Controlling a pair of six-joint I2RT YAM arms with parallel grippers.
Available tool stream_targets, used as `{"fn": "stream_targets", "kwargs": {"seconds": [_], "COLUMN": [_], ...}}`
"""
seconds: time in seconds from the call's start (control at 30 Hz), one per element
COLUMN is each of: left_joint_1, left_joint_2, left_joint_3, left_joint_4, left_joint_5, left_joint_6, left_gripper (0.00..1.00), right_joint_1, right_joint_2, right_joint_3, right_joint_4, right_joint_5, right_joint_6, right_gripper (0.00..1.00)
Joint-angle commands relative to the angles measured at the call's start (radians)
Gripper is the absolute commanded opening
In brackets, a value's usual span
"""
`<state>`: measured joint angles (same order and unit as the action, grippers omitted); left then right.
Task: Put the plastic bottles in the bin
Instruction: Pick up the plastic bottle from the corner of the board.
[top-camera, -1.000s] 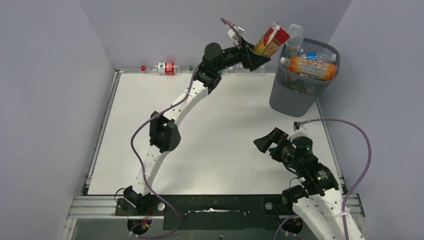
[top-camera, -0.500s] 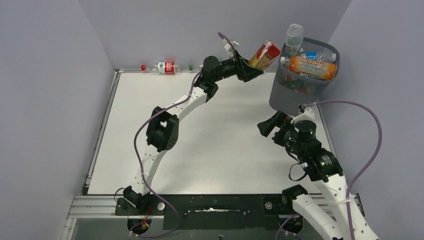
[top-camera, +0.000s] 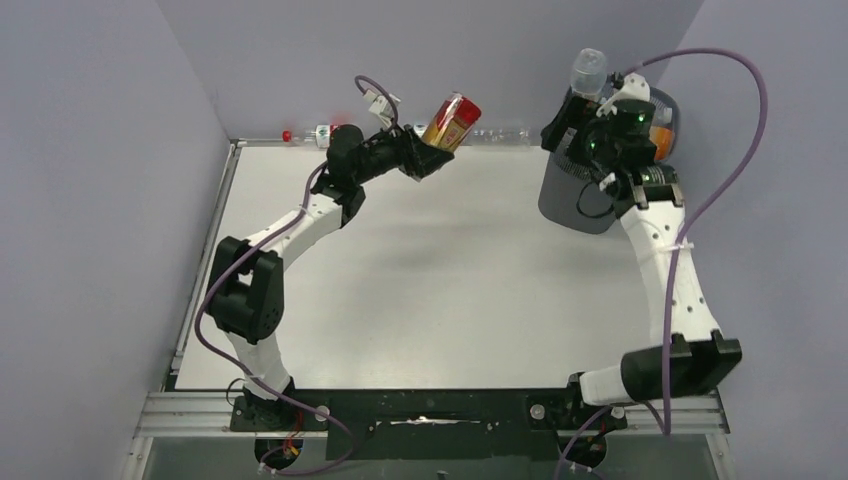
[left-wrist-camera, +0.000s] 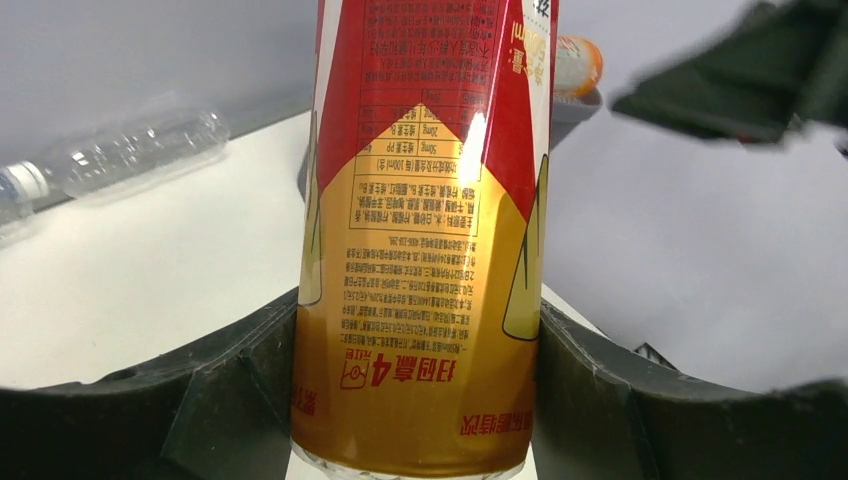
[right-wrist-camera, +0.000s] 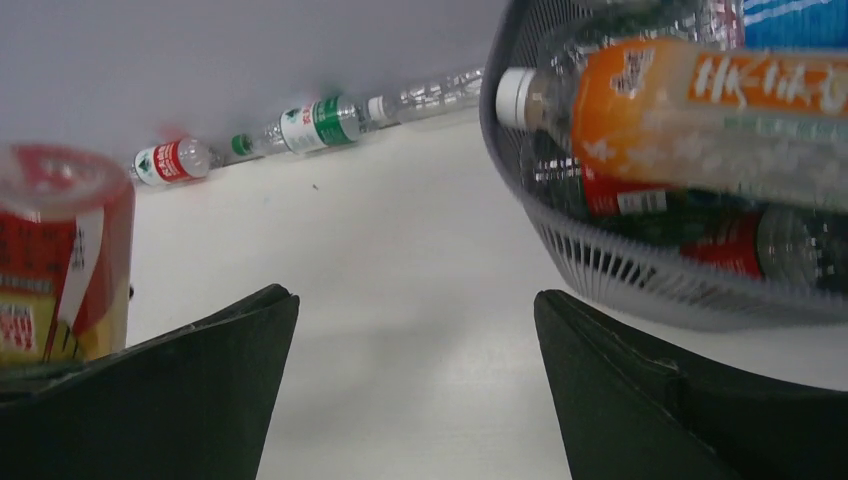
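Left gripper (top-camera: 424, 157) is closed on a red-and-yellow bottle (top-camera: 452, 119), clamped near its base and tilted, most of its length standing free above the fingers; it hangs over the far edge of the worktop (top-camera: 430, 290), well apart from the bin (top-camera: 560, 203). Right gripper (right-wrist-camera: 412, 305) is spread wide and holds nothing; it sits just beside the bin's mesh wall, near the rim.

Hazards, as judged: the bin is heaped to the rim, an orange bottle (right-wrist-camera: 720, 105) lying across the top and a clear bottle (top-camera: 588, 70) standing above it; anything released on that heap may roll off and land outside. The right arm crowds the approach to the bin's mouth; a left-arm carry towards it risks contact between the two arms. The right gripper, so close to the mesh, could nudge or tip the bin if it swings; the low grip leaves the held bottle free to pivot or slip in a quick move. A red-labelled bottle (right-wrist-camera: 170, 160) and a green-labelled bottle (right-wrist-camera: 315, 122) lie along the back wall; likely awkward to reach.
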<state>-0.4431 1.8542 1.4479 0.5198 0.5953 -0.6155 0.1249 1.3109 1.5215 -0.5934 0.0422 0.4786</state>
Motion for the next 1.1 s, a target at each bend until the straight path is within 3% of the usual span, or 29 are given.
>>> {"fn": "stream_targets", "kwargs": {"seconds": [0.0,0.13,0.33,0.87,0.97,1.07], "left_joint_1": [-0.007,-0.011,-0.044,-0.173,-0.185,-0.187], "left_joint_2": [-0.078,-0.095,-0.074,0.038,0.054,0.052], "left_joint_3": [-0.094,-0.185,-0.250,-0.195,-0.195,-0.199], "left_joint_4": [0.060,0.171,0.254,0.407,0.468,0.521], "left_joint_5": [0.055,0.111,0.103,0.121,0.128,0.127], "left_joint_6": [-0.010,-0.074,-0.085,-0.233,-0.282,-0.332], "left_gripper": [0.57,0.55,0.55,0.53,0.53,0.52], "right_joint_1": [-0.058,-0.068,-0.090,-0.059,-0.033,0.002], "right_joint_2": [0.185,0.199,0.125,0.042,0.046,0.064], "right_joint_3": [0.218,0.133,-0.095,-0.282,-0.259,-0.174], "right_joint_4": [0.011,0.173,0.503,0.689,0.596,0.394], "right_joint_5": [-0.262,-0.560,-0.800,-0.848,-0.804,-0.687], "right_joint_6": [-0.118,-0.014,0.289,0.430,0.375,0.246], "right_gripper": [0.92,0.97,0.99,0.98,0.98,0.98]}}
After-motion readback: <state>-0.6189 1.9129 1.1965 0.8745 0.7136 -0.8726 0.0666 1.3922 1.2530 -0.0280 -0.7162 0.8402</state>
